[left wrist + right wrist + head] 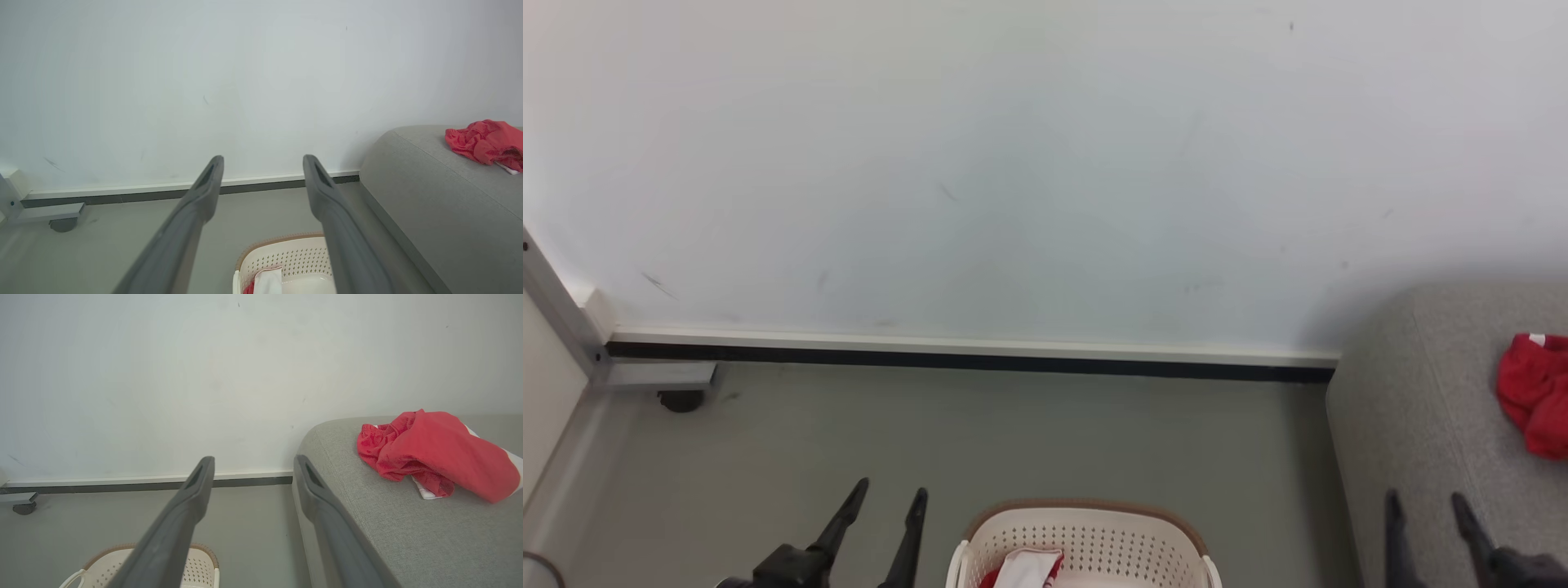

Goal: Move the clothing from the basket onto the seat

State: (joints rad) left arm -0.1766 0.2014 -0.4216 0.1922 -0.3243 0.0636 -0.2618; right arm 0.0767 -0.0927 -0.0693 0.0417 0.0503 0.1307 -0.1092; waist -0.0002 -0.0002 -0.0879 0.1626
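Observation:
The cream basket (1086, 539) sits on the floor at the bottom middle of the head view, with a red and white garment (1027, 568) inside. Another red garment (1534, 392) lies crumpled on the grey sofa (1421, 408) at the right. My left gripper (892, 494) stands open just left of the basket, nothing between its fingers. My right gripper (1425, 500) hangs open by the sofa's left edge, well short of the red garment. In the left wrist view the basket (286, 257) and its garment (267, 279) lie below the fingers. The right wrist view shows the sofa garment (433, 457) at the right.
A white wall with a dark skirting strip (972, 359) runs behind the grey floor. A metal frame leg on a black caster (680, 398) stands at the far left corner. Bare floor lies between the basket and the wall.

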